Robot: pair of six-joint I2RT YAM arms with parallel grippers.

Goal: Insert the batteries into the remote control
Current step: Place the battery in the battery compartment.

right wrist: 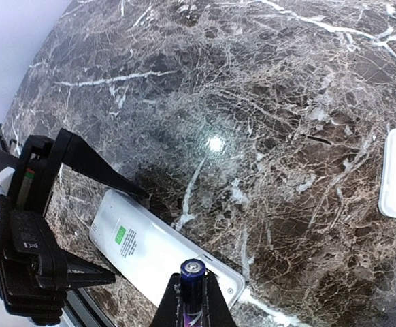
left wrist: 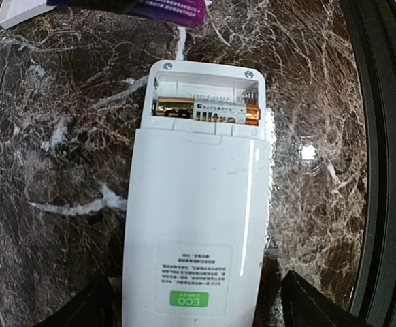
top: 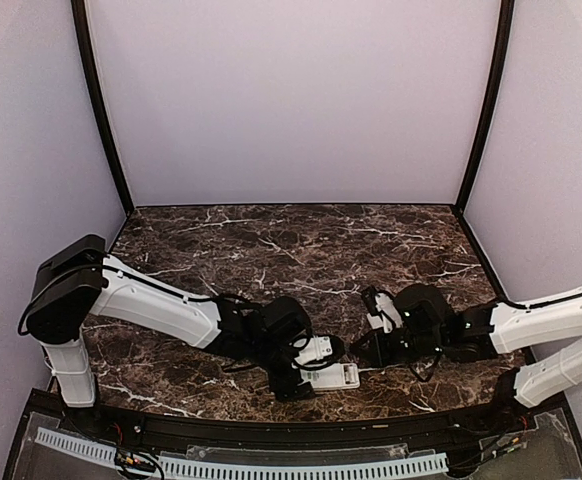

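**One cell seated, one to go**

The remote control (left wrist: 198,231) lies back-up on the tabletop (right wrist: 252,102) near its front edge. Its long axis runs left to right, with the open compartment (left wrist: 205,85) toward the right arm. A gold battery (left wrist: 201,111) sits crosswise inside, and the slot beside it looks empty. The left end effector (left wrist: 196,283) straddles the remote's closed end, jaws wide, gripping nothing. The right end effector (right wrist: 192,303) is clamped on a purple battery (right wrist: 192,272), just beside the open end.

remote control (left wrist: 196,225) lower end cropped, battery (right wrist: 192,271) base hidden
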